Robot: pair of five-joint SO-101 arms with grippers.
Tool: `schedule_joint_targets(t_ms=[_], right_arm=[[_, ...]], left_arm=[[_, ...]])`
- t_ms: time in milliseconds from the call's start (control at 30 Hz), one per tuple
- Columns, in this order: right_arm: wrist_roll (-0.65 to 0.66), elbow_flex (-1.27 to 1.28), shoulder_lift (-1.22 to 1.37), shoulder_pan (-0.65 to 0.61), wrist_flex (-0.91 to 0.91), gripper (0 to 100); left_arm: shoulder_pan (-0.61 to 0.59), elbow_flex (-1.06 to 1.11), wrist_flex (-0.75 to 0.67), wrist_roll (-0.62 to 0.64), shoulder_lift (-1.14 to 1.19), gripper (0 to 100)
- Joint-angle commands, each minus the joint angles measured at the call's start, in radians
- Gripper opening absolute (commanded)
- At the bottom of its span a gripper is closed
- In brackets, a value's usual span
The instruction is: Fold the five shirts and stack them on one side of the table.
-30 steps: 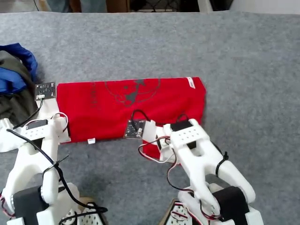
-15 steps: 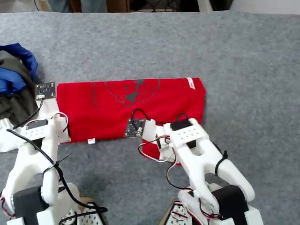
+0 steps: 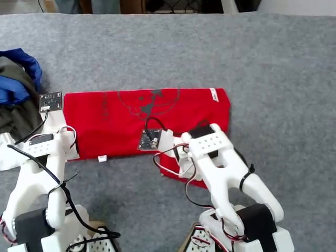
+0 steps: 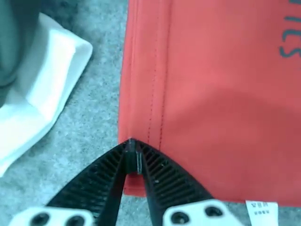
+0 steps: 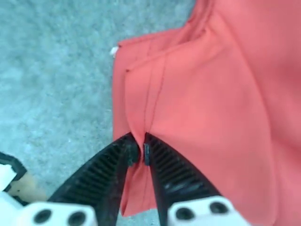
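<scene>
Grey felt covers the table (image 3: 273,58) from edge to edge. On it, at the centre of the high view, lies the red shirt (image 3: 121,126), folded into a long band that runs from 9 o'clock to 3 o'clock, with a dark printed design (image 3: 149,102) along its 12 o'clock edge. One flap of the shirt spills past the band's 6 o'clock edge, towards 5 o'clock, under the right arm.

Two white arms rise from the 6 o'clock side of the table. The left arm (image 3: 39,178) stands at 7 o'clock and the right arm (image 3: 231,173) at 5 o'clock, and both lean in over the shirt's near edge.

At 10 o'clock, against the table's edge, sits a heap of other clothes: a blue garment (image 3: 18,73) on top of a dark one (image 3: 13,113). A white cloth (image 4: 42,89) lies on the felt just beside the red shirt's 9 o'clock end.

The left gripper (image 4: 132,157) is closed tight, its black ridged fingers (image 4: 164,181) pinching the stitched hem at the shirt's 8 o'clock corner. The right gripper (image 5: 137,148) is likewise closed, clamped on a raised fold of red cloth at the flap's edge.

A small white label (image 3: 102,157) pokes out from the 6 o'clock edge near the left gripper, and another (image 3: 213,93) sits at the shirt's 1 o'clock corner.
</scene>
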Motion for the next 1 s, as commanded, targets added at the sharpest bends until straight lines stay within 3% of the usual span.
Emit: schedule_joint_targets(t_ms=[0,300,467,967], right_arm=[[0.008,-0.056,-0.001,-0.006,0.026,2.5],[0.009,-0.056,0.005,-0.006,0.026,2.7],[0.005,-0.051,0.005,-0.005,0.025,10.8],[0.005,-0.045,0.007,-0.005,0.014,3.2]], left_arm=[[-0.005,-0.041,-0.011,0.006,0.002,3],[-0.005,-0.041,-0.011,0.005,0.002,3],[-0.005,-0.041,-0.011,0.005,0.002,3],[-0.005,-0.041,-0.009,0.005,0.002,3]])
